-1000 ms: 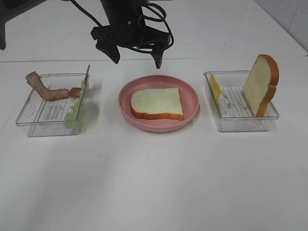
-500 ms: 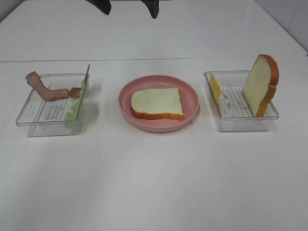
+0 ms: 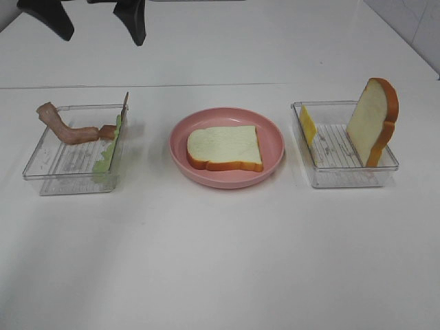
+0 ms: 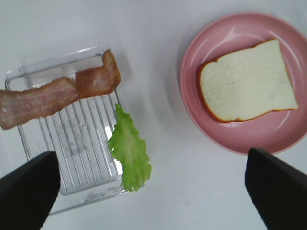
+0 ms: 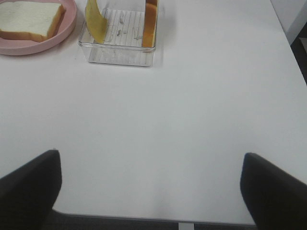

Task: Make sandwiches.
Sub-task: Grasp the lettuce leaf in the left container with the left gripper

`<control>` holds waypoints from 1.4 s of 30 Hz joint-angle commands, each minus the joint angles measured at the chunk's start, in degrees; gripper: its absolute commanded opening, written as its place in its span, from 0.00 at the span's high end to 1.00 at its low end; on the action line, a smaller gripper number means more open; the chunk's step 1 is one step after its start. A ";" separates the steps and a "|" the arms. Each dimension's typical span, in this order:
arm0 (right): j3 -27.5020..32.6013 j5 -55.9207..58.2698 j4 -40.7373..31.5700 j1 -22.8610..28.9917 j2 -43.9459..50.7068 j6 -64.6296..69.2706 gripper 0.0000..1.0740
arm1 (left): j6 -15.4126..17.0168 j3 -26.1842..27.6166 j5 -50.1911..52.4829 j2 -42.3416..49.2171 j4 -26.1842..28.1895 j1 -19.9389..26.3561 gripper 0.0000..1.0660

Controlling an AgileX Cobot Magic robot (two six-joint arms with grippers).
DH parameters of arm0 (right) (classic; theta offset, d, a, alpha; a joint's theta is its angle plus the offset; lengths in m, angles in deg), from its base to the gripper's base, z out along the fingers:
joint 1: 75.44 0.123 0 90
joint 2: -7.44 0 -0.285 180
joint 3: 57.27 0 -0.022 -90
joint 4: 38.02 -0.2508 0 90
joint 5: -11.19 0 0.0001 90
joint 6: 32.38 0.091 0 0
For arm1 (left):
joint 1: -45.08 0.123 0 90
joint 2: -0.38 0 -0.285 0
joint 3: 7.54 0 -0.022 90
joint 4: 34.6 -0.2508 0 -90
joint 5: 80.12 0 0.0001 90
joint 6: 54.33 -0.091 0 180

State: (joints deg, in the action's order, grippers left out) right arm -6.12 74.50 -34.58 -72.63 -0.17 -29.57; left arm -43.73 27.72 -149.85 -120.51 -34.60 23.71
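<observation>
One white bread slice (image 3: 225, 148) with orange-brown crust lies flat on the pink plate (image 3: 275, 137) in the middle. A reddish bacon strip (image 3: 65, 127) and a green lettuce sheet (image 3: 110, 151) hang over the edges of the left clear tray (image 3: 41, 161). A yellow cheese slice (image 3: 307, 124) and a second bread slice (image 3: 371, 120) stand upright in the right clear tray (image 3: 337, 175). My left gripper (image 3: 89, 17) hovers open and empty high at the far left, over the lettuce (image 4: 129, 148) and bacon (image 4: 48, 98). My right gripper (image 5: 151, 191) is open over bare table, near the front edge.
The white table carries only the two trays and the plate in a row. The table's front edge (image 5: 144, 218) shows just under the right gripper. A white wall corner (image 3: 419, 27) stands at the far right.
The left gripper has risen from just behind the plate and swung left along the back of the table, still open. Food, plate and trays have not moved.
</observation>
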 commanded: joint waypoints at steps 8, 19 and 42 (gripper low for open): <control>-0.23 0.17 -0.23 -0.17 2.01 0.40 0.08 | 4.64 -6.07 -5.39 -1.78 -0.80 0.80 0.08; -0.23 0.17 -0.23 -0.17 2.01 0.40 0.08 | 8.31 -6.30 -4.01 -8.48 -1.55 0.80 0.08; -0.23 0.17 -0.23 -0.17 2.01 0.40 0.08 | 13.29 -6.30 2.01 -16.04 -2.12 0.80 0.08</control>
State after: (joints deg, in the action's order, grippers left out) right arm -6.12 74.50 -34.58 -72.63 -0.17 -29.57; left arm -30.95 21.64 -148.36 -136.15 -36.55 24.34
